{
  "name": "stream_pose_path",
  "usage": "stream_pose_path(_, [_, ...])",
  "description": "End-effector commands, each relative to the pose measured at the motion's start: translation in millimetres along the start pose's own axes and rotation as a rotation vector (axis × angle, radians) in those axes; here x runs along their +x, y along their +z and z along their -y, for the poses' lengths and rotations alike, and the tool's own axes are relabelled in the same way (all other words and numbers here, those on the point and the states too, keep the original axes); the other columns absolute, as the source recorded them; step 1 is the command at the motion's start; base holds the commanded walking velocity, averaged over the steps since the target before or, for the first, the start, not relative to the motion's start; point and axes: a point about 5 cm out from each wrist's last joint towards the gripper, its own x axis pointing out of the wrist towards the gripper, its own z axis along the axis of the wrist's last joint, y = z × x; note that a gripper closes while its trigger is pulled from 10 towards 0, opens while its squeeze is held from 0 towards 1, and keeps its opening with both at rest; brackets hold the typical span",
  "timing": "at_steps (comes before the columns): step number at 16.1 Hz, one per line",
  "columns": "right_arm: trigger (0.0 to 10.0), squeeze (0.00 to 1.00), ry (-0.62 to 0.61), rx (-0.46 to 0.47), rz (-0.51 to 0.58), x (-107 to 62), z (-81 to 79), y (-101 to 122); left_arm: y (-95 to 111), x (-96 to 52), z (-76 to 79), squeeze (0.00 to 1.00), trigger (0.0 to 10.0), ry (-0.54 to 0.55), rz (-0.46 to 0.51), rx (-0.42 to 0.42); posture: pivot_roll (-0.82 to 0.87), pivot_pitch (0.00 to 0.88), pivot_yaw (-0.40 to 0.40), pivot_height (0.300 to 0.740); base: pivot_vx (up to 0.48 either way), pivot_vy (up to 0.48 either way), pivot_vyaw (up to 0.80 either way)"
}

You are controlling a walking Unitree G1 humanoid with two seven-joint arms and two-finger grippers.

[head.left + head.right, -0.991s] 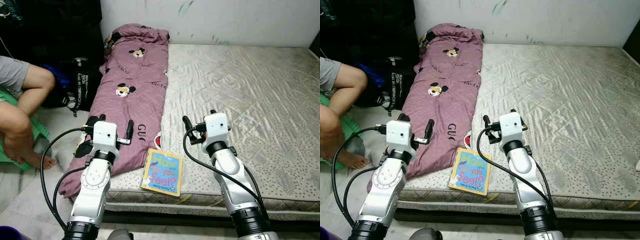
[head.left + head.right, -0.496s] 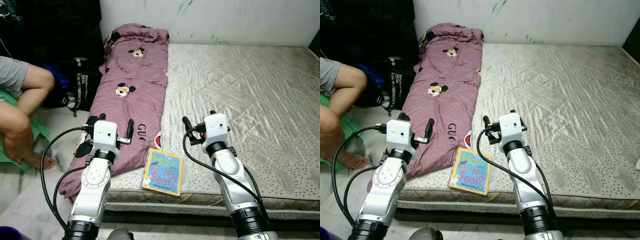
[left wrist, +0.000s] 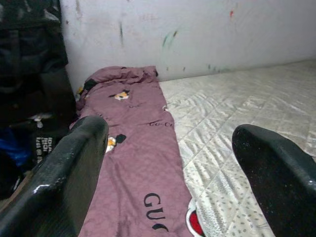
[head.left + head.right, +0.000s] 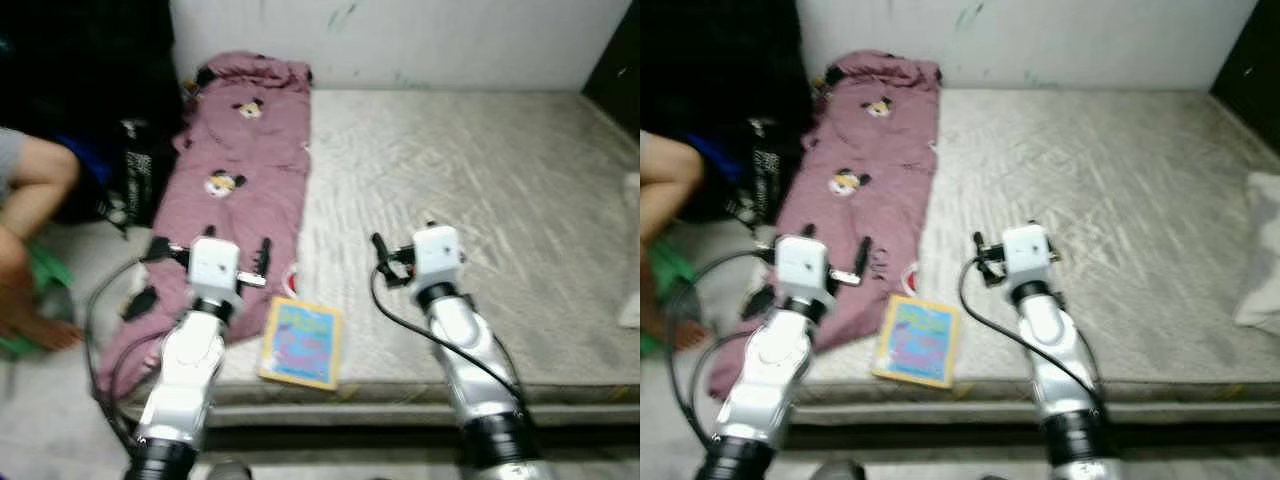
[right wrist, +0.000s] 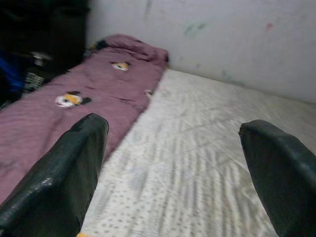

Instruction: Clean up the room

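Note:
A purple blanket (image 4: 240,170) with cartoon mouse prints lies along the left side of the bare mattress (image 4: 480,180), and its near end hangs over the corner. A book (image 4: 298,343) with a yellow border and blue cover rests at the mattress's front edge, between my two arms. My left gripper (image 3: 168,163) is held open above the blanket's near end, with nothing between its fingers (image 3: 69,168). My right gripper (image 5: 173,163) is open and empty too, over the mattress just right of the book. The head views are blurred.
A person sits at the left, with a knee (image 4: 40,180) and a foot (image 4: 35,335) on the floor beside a green stool. Black bags (image 4: 130,170) stand against the wall left of the bed. A white pillow (image 4: 1265,250) lies at the mattress's right edge.
The head camera has swung right and the picture has blurred; the scene sits further left and the white pillow has come into view. Both arms have shifted a little.

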Motion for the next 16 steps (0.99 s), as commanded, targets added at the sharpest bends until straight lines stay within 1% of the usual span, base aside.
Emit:
stream_pose_path(1, [10.0, 0.0, -0.009, -0.011, -0.006, 0.1, 4.5, -0.9, -0.3, 0.3, 1.8, 0.0, 10.0, -0.001, 0.001, -0.001, 0.03, 0.0, -0.011, 0.74, 0.0, -0.356, 0.0])
stream_pose_path(9, [10.0, 0.0, -0.011, -0.011, -0.005, -0.2, 5.0, -0.8, -0.2, 0.3, 2.9, 0.0, 10.0, -0.008, 0.002, -0.004, 0.02, 0.0, -0.01, 0.74, 0.0, -0.352, 0.0])
stream_pose_path(11, [10.0, 0.0, -0.01, -0.012, -0.006, -0.3, 5.0, -1.0, -0.5, 0.1, 3.5, 0.0, 10.0, -0.009, 0.005, -0.026, 0.02, 0.0, -0.011, 0.74, 0.0, 0.0, 0.0])
stream_pose_path(16, [10.0, 0.0, -0.009, -0.011, -0.008, -0.5, 4.6, -1.2, 0.8, -0.4, 3.8, 0.0, 10.0, -0.02, 0.013, -0.025, 0.03, 0.0, -0.011, 0.74, 0.0, 0.0, 0.0])
